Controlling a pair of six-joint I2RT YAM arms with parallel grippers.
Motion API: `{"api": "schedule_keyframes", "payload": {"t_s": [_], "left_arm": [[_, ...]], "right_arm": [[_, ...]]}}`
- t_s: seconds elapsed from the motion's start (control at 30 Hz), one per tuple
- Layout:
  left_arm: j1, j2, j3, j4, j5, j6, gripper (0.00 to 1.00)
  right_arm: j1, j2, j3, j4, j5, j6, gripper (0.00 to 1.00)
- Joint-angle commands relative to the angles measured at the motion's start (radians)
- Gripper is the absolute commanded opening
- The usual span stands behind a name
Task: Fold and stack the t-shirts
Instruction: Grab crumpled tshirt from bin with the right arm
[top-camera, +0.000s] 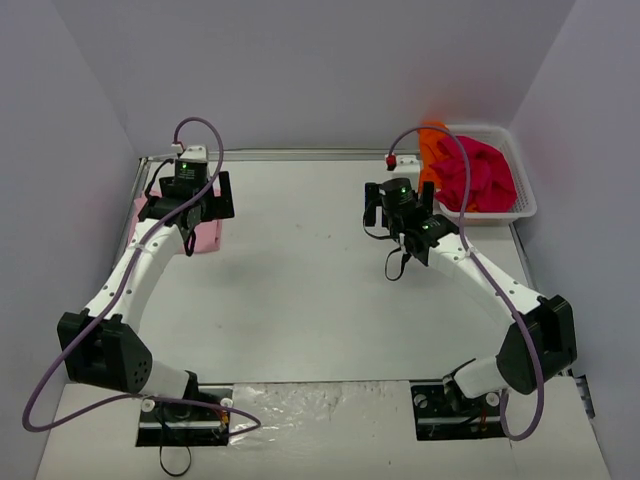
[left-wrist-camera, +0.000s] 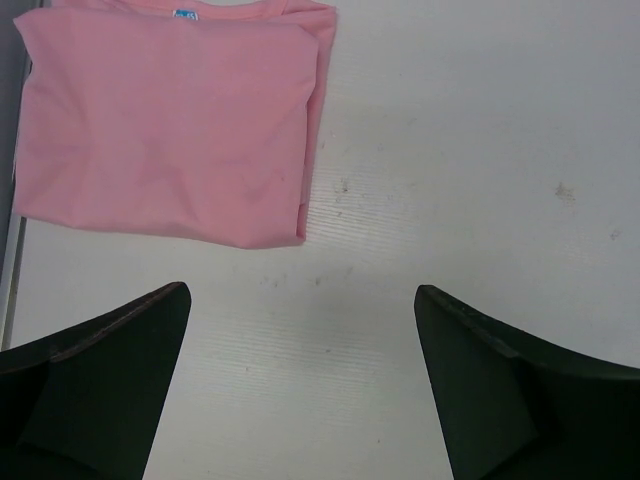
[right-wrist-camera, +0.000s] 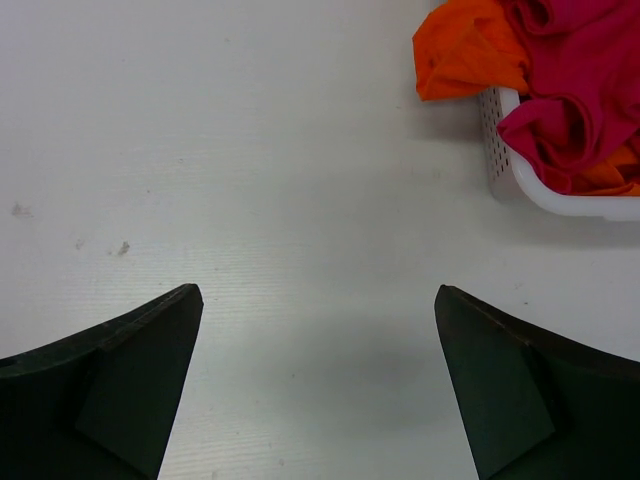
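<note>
The white mesh basket (top-camera: 522, 205) sits at the far right corner of the table (top-camera: 300, 290). Inside it a crimson-magenta t-shirt (top-camera: 478, 175) lies bunched. A bright orange t-shirt (top-camera: 430, 160) spills over the basket's left rim, its end hanging clear of the table. The right gripper (top-camera: 400, 205) hovers near the basket, to its left, fingers spread wide with only bare table between them. That arm's purple cable (top-camera: 425, 127) arches across the orange cloth in the top view. Well apart from the basket, far to its left, the pale pink t-shirt (top-camera: 207, 236) lies folded flat. The left gripper (top-camera: 188, 203) hangs just by it, released and empty, and blocks most of the shirt from the top camera.
</note>
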Motion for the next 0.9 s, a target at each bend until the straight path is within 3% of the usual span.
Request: {"api": "schedule_keyframes", "payload": {"t_s": [0.0,0.27,0.4,0.47,0.6,0.87], "left_arm": [[-0.003,-0.038,0.006,0.022,-0.019,-0.022,0.95],[-0.001,-0.035,0.015,0.008,-0.026,-0.023,0.96],[-0.001,-0.042,0.004,0.022,-0.013,-0.017,1.0],[-0.001,-0.048,-0.003,0.029,-0.005,-0.016,0.94],[-0.001,-0.07,-0.011,0.039,-0.008,-0.012,0.94],[-0.003,-0.068,-0.017,0.048,0.029,-0.017,0.94]], "right_arm": [[0.016,-0.077,-0.011,0.04,0.078,-0.013,1.0],[-0.007,-0.109,0.012,0.038,0.256,-0.042,1.0],[-0.078,-0.053,0.036,0.038,0.211,-0.018,0.99],[-0.131,-0.028,0.049,0.038,0.189,-0.005,0.99],[-0.203,0.044,0.09,0.046,0.149,0.012,0.98],[-0.254,0.207,0.239,0.049,0.244,-0.005,0.98]]}}
